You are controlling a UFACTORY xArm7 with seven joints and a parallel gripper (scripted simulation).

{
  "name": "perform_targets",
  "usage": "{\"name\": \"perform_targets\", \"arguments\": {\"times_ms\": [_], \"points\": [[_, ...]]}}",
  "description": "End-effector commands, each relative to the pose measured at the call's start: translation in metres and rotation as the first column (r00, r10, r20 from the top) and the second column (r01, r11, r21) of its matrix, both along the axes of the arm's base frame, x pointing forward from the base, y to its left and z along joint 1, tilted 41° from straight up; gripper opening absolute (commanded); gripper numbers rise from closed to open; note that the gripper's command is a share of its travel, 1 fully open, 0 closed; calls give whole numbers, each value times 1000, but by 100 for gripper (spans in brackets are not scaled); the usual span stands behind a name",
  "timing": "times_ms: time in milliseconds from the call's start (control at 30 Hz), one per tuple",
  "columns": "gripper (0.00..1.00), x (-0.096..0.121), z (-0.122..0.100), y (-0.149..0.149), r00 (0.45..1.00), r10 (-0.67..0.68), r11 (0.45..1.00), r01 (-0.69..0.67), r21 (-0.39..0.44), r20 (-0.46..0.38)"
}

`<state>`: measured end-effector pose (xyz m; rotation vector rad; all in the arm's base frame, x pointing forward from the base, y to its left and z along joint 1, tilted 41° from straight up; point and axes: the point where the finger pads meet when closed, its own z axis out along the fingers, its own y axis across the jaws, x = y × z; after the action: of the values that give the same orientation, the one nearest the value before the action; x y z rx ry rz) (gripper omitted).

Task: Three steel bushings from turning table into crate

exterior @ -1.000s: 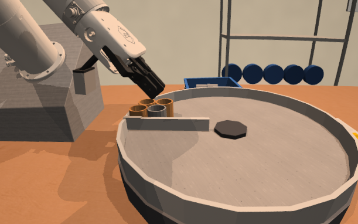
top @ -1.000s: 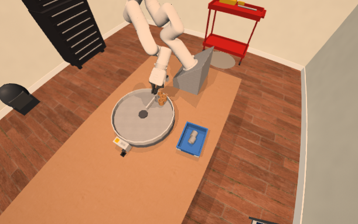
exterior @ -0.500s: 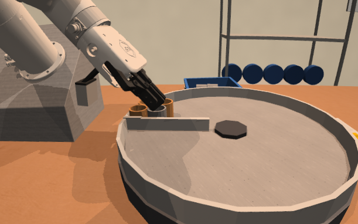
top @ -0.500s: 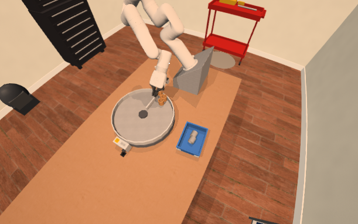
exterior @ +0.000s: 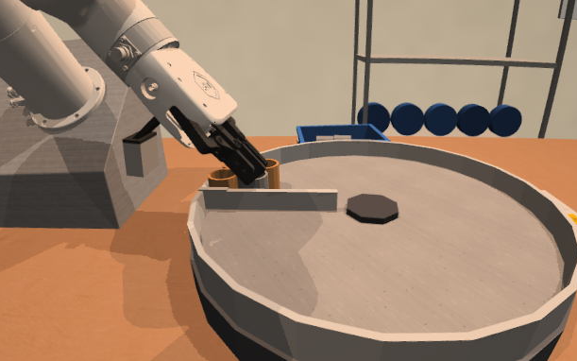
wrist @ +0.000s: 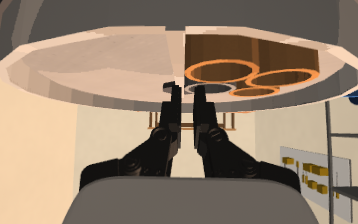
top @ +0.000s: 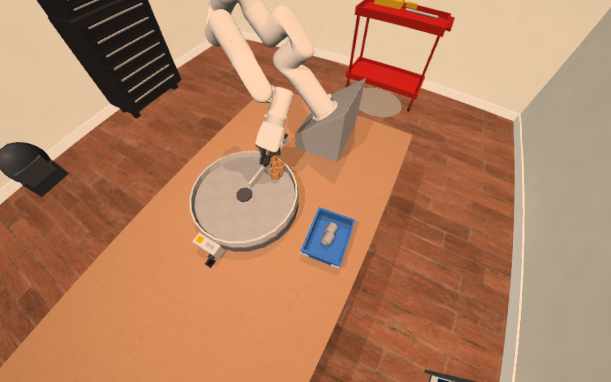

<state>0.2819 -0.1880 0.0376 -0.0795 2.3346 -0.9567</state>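
The round grey turning table [top: 201, 220] [exterior: 393, 265] [wrist: 80, 60] holds a cluster of bushings at its far rim, behind a straight divider bar [exterior: 270, 198]. One is grey steel [exterior: 263, 181] [wrist: 220, 88]; the others are orange [top: 276, 171] [exterior: 223, 179] [wrist: 222, 70]. My gripper [top: 266, 161] [exterior: 251, 176] [wrist: 187, 99] reaches down into the cluster at the steel bushing's rim. Its fingers are nearly shut with a narrow gap and grip nothing. The blue crate [top: 311, 235] [exterior: 341, 129] stands right of the table, with grey steel bushings [top: 329, 234] lying inside.
A dark hub [top: 244, 195] [exterior: 372, 208] sits at the table's centre. The grey arm pedestal [top: 331, 130] [exterior: 39, 180] stands behind the table. A small control box [top: 208, 246] sits at the table's front. A red cart [top: 396, 45] and a black drawer cabinet [top: 116, 50] stand on the floor.
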Motion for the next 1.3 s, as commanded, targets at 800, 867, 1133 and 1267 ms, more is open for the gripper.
{"name": "perform_targets", "arguments": {"times_ms": [800,867,1133,1267], "points": [[0,0,-4,-3,1000,2,1000,-2,0,2],[0,0,-4,-3,1000,2,1000,-2,0,2],[0,0,-4,-3,1000,2,1000,-2,0,2],[0,0,-4,-3,1000,2,1000,-2,0,2]]}}
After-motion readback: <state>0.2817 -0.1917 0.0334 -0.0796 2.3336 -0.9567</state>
